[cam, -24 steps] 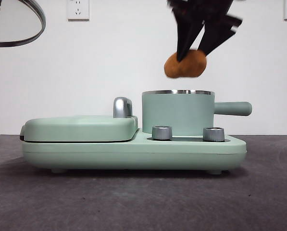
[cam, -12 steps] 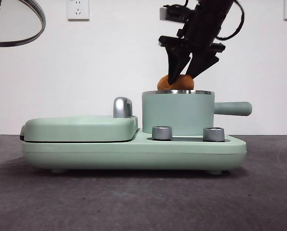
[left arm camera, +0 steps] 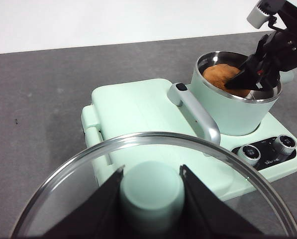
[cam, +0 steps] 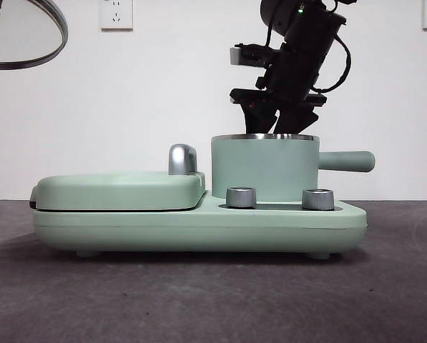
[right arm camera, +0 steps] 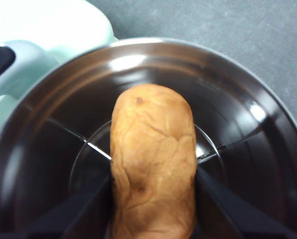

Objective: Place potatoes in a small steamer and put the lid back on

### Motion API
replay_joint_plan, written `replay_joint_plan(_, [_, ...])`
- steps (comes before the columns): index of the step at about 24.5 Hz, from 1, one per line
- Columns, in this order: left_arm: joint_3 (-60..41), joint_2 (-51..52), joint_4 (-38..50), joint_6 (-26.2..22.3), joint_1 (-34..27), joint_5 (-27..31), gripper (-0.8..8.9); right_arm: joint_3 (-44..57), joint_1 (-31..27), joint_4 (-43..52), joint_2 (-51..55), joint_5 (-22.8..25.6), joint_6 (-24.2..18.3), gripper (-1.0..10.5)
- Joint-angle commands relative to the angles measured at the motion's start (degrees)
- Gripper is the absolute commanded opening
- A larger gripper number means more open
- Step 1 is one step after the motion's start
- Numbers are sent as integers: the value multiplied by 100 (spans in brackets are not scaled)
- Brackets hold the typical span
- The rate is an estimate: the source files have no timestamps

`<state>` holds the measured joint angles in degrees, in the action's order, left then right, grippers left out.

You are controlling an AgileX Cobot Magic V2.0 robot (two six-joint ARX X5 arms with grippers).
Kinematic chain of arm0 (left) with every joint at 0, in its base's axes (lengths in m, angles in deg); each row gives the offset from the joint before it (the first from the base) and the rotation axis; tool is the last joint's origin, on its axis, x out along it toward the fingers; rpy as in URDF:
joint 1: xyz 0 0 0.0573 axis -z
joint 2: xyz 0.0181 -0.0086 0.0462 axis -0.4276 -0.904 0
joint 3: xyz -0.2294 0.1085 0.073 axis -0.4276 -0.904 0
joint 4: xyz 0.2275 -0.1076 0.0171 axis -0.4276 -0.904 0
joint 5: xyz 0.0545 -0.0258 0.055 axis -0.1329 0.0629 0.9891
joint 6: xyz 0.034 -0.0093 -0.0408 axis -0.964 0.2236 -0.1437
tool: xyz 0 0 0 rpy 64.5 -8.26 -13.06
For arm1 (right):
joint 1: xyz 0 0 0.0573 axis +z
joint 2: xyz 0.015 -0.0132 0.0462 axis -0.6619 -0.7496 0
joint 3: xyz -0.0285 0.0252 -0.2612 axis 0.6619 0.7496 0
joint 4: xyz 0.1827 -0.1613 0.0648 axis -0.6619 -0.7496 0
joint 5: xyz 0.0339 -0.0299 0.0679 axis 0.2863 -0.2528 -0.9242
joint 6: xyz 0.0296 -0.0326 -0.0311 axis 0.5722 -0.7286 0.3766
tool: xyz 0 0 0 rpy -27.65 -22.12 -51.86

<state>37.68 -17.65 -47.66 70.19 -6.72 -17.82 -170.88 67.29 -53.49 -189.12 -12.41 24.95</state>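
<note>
A plain white wall with a socket point(cam: 116, 14) stands behind a dark grey surface point(cam: 199, 300), on which sits a mint-green cooking appliance point(cam: 199, 223) with a flat hinged grill plate point(cam: 120, 189), a curved steel handle point(cam: 182, 158) and two steel dials point(cam: 241, 197) on its front panel. On the appliance's dial side stands the small steamer, a mint-green cylindrical pot with a steel rim point(cam: 264, 168) and a straight green side handle. The right hand point(right arm camera: 153, 199) reaches down into the pot from above; in the front view only its dark body shows over the rim. Its two black jaws press against both sides of the orange-brown oval potato with wrinkled, cracked skin point(right arm camera: 153, 164), which lies low inside the steel bowl over the ring marking on its bottom; whether it touches the bottom cannot be told. The left hand point(left arm camera: 150, 191) hangs high and well apart from the pot, over the grill-plate side, its jaws closed on the mint-green knob of the round clear glass lid with a steel rim point(left arm camera: 153, 144), whose edge shows at the front view's upper corner.
</note>
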Motion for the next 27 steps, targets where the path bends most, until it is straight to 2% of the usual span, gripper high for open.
replay_joint_plan(1, [76,2,192,2,11,15,9,-142,24,33,-168,24,-44,183])
replay_joint_plan(5, [76,2,192,2,11,15,9,-142,26,83,-170,-22,-44,302])
replay_joint_plan(8, [76,2,192,-4,11,15,10,-144,26,192,-20,-15,-157,323])
replay_joint_plan(10, [76,2,192,-4,11,15,9,-144,26,162,409,-20,-149,323])
replay_joint_plan(14, [76,2,190,-2,11,15,9,-83,15,-605,1567,-22,-131,322])
replay_joint_plan(17, [76,2,188,0,11,15,9,693,-96,-393,2559,-44,-131,322])
replay_joint_plan(21, [76,2,188,2,11,15,9,2406,-219,11,4142,-15,-111,322])
replay_joint_plan(27, [76,-39,190,0,13,13,9,3738,-243,72,5606,20,72,322])
